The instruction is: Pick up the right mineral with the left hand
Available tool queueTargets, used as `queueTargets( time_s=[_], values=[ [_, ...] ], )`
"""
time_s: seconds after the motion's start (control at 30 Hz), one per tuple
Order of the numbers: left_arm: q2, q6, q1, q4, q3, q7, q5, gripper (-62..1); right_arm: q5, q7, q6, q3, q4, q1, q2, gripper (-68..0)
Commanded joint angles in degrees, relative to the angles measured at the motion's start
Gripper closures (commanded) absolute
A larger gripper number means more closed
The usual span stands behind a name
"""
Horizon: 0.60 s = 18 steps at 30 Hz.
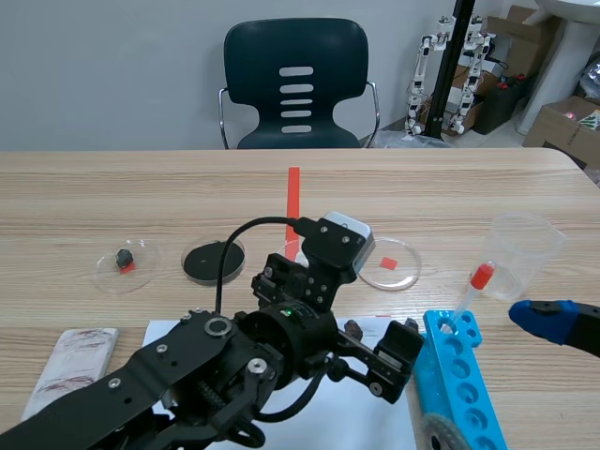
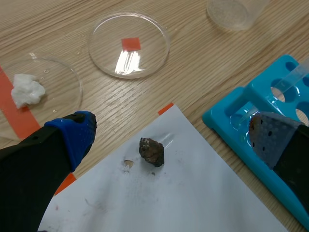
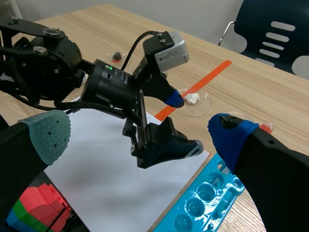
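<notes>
A small brown mineral [image 2: 152, 152] lies on a white paper sheet [image 2: 193, 203], between and just ahead of the fingers of my left gripper [image 2: 171, 133]. That gripper stands open, with a blue pad on one side and a grey pad on the other. In the scene view the mineral [image 1: 353, 328] shows beside the left gripper [image 1: 364, 319] at the table's front middle. My right gripper [image 3: 140, 133] is open and holds nothing, and it looks toward the left arm [image 3: 111, 82]. Its blue tip [image 1: 547, 320] shows at the scene's right edge, its grey tip at the bottom edge.
A blue tube rack [image 1: 466, 375] with a red-capped tube [image 1: 477, 282] stands right of the paper, close to the grey pad [image 2: 270, 137]. Behind are a clear cup [image 1: 525, 251] and several petri dishes: red square [image 2: 129, 44], white lump [image 2: 28, 90], black disc [image 1: 213, 260], dark piece [image 1: 124, 260]. A white packet [image 1: 75, 361] lies front left.
</notes>
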Motion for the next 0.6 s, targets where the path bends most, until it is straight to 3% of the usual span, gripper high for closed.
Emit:
queueTargets(
  time_s=[0.0, 0.57],
  values=[
    [1.2, -0.1, -0.9, -0.5, 0.0, -1.6, -0.3, -62.3, 0.2, 0.9, 0.0, 0.2, 1.2, 0.5, 0.0, -59.1],
    [6.6, -0.2, -6.6, -13.2, -0.1, -1.3, -0.4, -62.3, 0.2, 0.9, 0.0, 0.2, 1.2, 0.5, 0.0, -59.1]
  ],
)
